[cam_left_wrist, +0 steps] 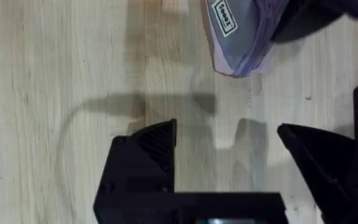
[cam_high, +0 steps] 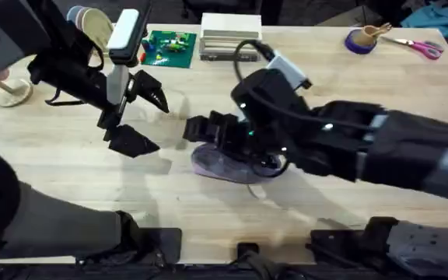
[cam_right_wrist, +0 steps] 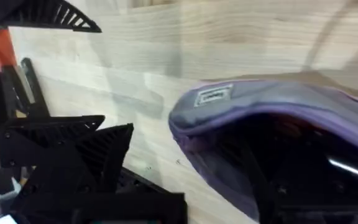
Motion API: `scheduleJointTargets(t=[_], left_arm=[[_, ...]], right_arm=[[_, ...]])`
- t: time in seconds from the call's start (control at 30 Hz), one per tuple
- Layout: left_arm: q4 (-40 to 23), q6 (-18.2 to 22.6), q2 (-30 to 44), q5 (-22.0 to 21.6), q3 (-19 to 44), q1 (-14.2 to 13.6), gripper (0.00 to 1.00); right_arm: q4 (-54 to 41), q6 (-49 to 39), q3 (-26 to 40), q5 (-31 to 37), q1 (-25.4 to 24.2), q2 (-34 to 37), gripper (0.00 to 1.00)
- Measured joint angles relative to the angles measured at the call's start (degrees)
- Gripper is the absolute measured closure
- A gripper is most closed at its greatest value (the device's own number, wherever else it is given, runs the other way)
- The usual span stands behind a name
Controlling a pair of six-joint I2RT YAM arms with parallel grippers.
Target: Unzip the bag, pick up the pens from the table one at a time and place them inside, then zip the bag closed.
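The lavender pencil pouch [cam_high: 228, 165] lies at frame centre on the desk [cam_high: 348, 93], mouth gaping. It looks soft, light and floppy; best pinched at the zipper end. Left gripper [cam_high: 142, 117] hovers released beside it. The right gripper is open.

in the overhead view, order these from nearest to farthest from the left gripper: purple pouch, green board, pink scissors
1. The green board, just beyond the left gripper, toward the table's far edge.
2. The purple pouch, off to its right at mid-table, under the right arm; too close to the board to rank with confidence.
3. The pink scissors, plainly farthest, at the far right corner.
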Motion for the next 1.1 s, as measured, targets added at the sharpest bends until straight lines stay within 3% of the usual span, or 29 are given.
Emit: scheduleJointTargets(t=[0.2, 0.57, 1.1], left_arm=[[0.01, 0.00, 0.02, -0.02, 0.00, 0.00, 0.007], [0.22, 0.00, 0.01, 0.00, 0.00, 0.00, 0.007], [0.20, 0.00, 0.02, 0.00, 0.00, 0.00, 0.006]], right_arm=[[5.07, 0.27, 0.00, -0.53, 1.80, 3.83, 0.005], [5.71, -1.58, 0.00, -2.42, 1.71, 3.90, 0.006], [6.05, -6.93, -0.04, -5.83, 1.78, -2.68, 0.004]])
